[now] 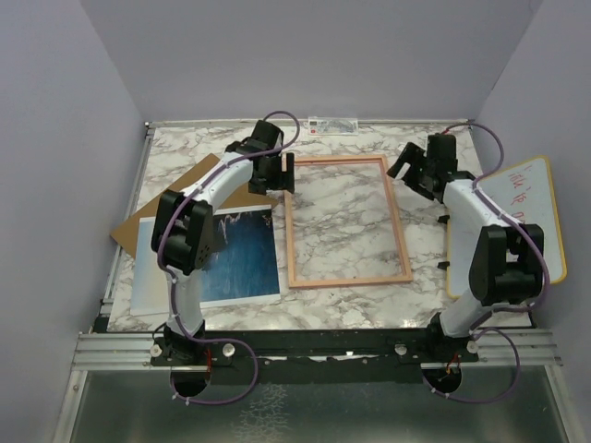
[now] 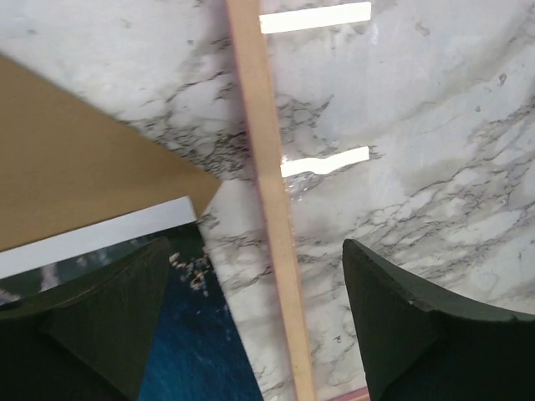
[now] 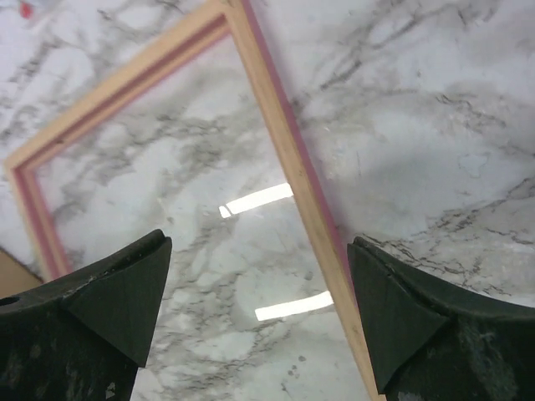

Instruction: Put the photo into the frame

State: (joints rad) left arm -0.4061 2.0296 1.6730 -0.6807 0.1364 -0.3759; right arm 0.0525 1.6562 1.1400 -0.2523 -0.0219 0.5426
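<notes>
Though flat on the counter (image 1: pixel 342 309) by its near-left corner, overlapping a brown board (image 1: pixel 199 185), likely light, floppy and slick: photo (image 1: pixel 245 258). Best nudged toward an edge, then pinched by the white border; easy to crease. Stiff and glazed by the look, mid-counter with nothing in it: frame (image 1: pixel 351 280). Spread apart and holding nothing, above the frame's far end: left gripper (image 1: pixel 275 173), right gripper (image 1: pixel 413 173).

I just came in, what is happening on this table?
The picture frame lies flat on the table with nothing in it. The left pincer and the right pincer both hover open over its side rails, holding nothing. The photo lies to the left, overlapping a brown board.
</notes>
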